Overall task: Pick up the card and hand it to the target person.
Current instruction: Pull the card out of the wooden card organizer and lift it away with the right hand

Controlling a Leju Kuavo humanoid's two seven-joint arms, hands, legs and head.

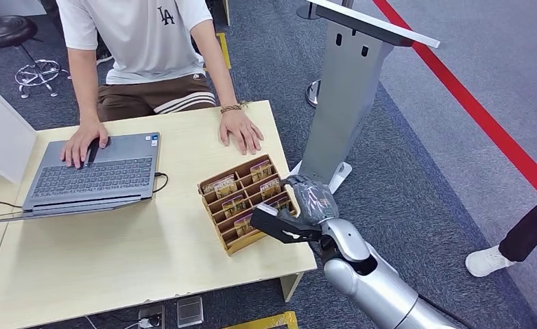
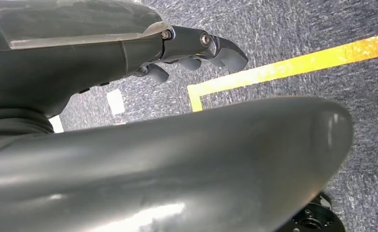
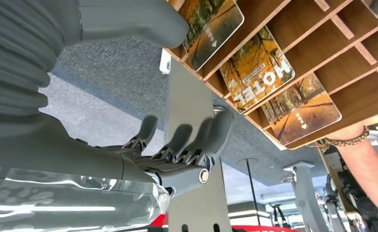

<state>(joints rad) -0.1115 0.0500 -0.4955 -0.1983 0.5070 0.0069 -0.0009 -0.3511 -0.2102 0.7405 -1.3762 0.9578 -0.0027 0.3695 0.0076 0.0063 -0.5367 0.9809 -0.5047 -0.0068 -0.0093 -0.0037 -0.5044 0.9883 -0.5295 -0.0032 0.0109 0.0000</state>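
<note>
A wooden card rack (image 1: 232,245) sits at the table's right front corner with several hotel cards (image 1: 225,186) standing in its slots. My right hand (image 1: 305,205) hovers at the rack's right side, dark fingers pointing over the front slots. In the right wrist view the fingers (image 3: 196,140) and thumb (image 3: 129,19) are spread apart and hold nothing, with a card marked HOTEL (image 3: 257,70) in the rack (image 3: 351,43) just beyond them. A person (image 1: 142,48) in a white shirt sits across the table. My left hand (image 2: 196,48) hangs over the carpet, holding nothing.
A grey laptop (image 1: 94,171) lies at the table's left under one of the person's hands; the other hand (image 1: 240,130) rests flat just behind the rack. A grey lectern stand (image 1: 341,103) rises right of the table. Another person's shoe (image 1: 488,260) shows at the far right.
</note>
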